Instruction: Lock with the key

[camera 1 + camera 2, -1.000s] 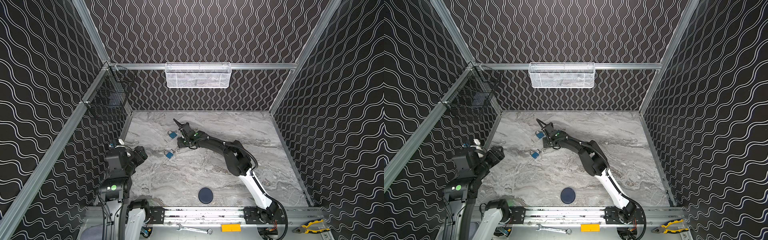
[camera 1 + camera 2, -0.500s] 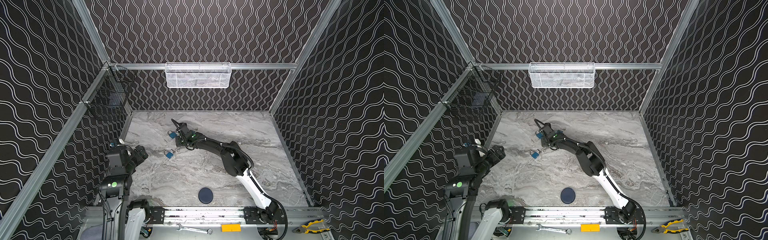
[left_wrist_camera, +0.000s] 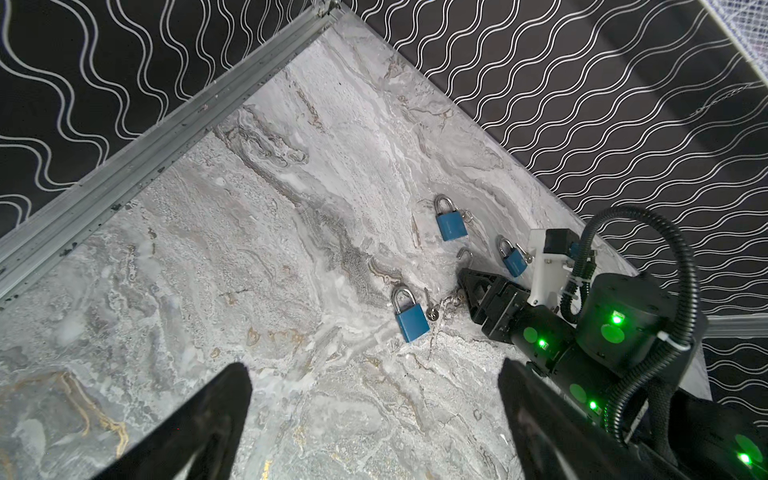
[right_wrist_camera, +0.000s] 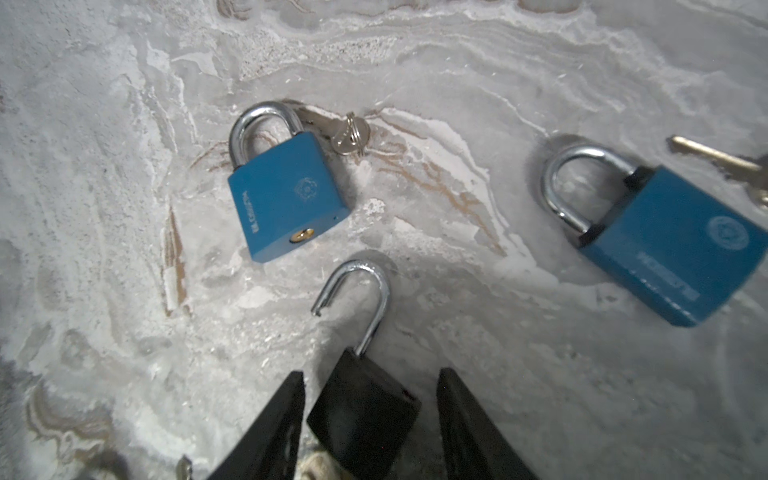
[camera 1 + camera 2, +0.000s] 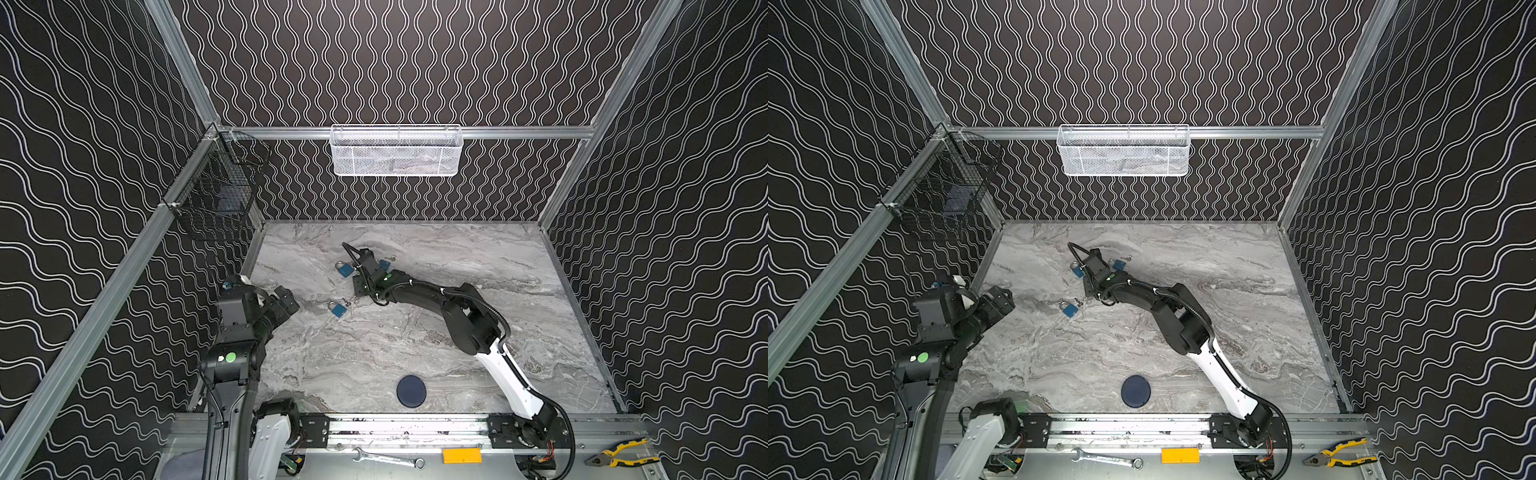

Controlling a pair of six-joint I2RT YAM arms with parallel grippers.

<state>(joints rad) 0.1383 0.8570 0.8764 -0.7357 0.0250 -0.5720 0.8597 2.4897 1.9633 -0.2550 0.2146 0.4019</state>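
Grasp step: right fingers stand apart astride the open padlock, left of middle on the bench, not yet clamped. Left fingers gape empty, near left. Next, I judge: clamp firmly, steadying it for locking.

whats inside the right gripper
A shadowed dark padlock with its silver shackle swung open. Its keyhole end is hidden; whether the black fingers clamp it is unclear.

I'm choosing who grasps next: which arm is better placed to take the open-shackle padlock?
Right, most likely. The right gripper straddles the open-shackle padlock, one finger on each side of its body. The left gripper hangs open, well away from it.
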